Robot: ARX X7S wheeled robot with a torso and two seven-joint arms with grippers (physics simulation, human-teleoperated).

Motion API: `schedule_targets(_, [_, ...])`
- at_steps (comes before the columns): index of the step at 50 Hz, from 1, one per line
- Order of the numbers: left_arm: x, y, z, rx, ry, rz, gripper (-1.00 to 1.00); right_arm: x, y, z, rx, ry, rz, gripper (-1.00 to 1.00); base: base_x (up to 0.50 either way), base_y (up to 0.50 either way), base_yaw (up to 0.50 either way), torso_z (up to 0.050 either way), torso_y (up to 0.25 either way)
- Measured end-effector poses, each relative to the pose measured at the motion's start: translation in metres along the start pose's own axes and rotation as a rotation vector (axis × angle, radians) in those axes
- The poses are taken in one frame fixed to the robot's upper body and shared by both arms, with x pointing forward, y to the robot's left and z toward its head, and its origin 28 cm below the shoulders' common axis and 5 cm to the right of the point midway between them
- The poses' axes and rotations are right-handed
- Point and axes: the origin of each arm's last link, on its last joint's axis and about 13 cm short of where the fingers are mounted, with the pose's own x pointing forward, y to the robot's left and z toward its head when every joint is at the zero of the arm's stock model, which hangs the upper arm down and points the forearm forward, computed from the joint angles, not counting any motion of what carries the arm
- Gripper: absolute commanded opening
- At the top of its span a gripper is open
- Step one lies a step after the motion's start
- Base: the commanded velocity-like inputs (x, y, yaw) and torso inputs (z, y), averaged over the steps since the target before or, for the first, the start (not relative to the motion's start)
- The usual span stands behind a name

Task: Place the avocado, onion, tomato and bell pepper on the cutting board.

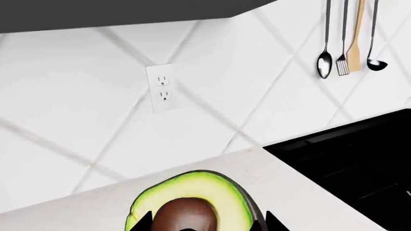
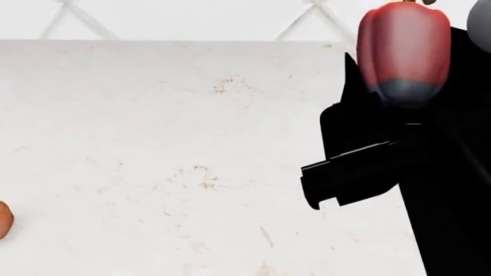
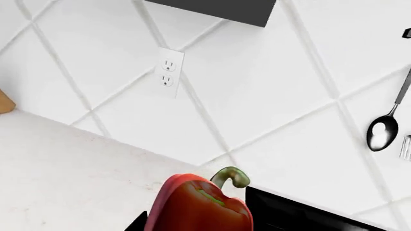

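Note:
The halved avocado (image 1: 192, 207), yellow-green flesh and brown pit facing the camera, sits between the black fingertips (image 1: 144, 222) of my left gripper (image 1: 207, 224), which is shut on it above the white counter (image 1: 282, 187). My right gripper (image 3: 196, 224) is shut on the dark red bell pepper (image 3: 199, 207), stem up. In the head view the bell pepper (image 2: 403, 49) hangs high at the right, in front of my black right arm (image 2: 445, 172). The onion (image 2: 3, 219) lies at the counter's left edge, mostly cut off. The tomato and the cutting board are out of view.
A black cooktop (image 1: 359, 159) is set into the counter beside the avocado. On the tiled wall are an outlet (image 1: 161, 88) and hanging utensils (image 1: 347, 43). A dark cabinet (image 1: 115, 12) hangs above. A tan corner (image 3: 5, 102) pokes in; I cannot tell what it is.

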Motion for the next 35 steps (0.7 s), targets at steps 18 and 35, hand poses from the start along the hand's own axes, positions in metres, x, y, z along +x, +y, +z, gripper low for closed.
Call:
schedule_targets(18, [-0.0012, 0.0025, -0.0023, 0.000, -0.003, 0.004, -1.00, -0.0030, -0.0012, -0.0015, 0.013, 0.000, -0.014, -1.00, -0.10, -0.30, 0.00, 0.000, 0.000])
schedule_targets(35, [-0.0006, 0.0031, -0.0018, -0.002, -0.003, 0.014, -1.00, -0.0016, -0.0033, -0.0042, 0.023, 0.005, -0.022, -1.00, -0.12, -0.30, 0.00, 0.000, 0.000])
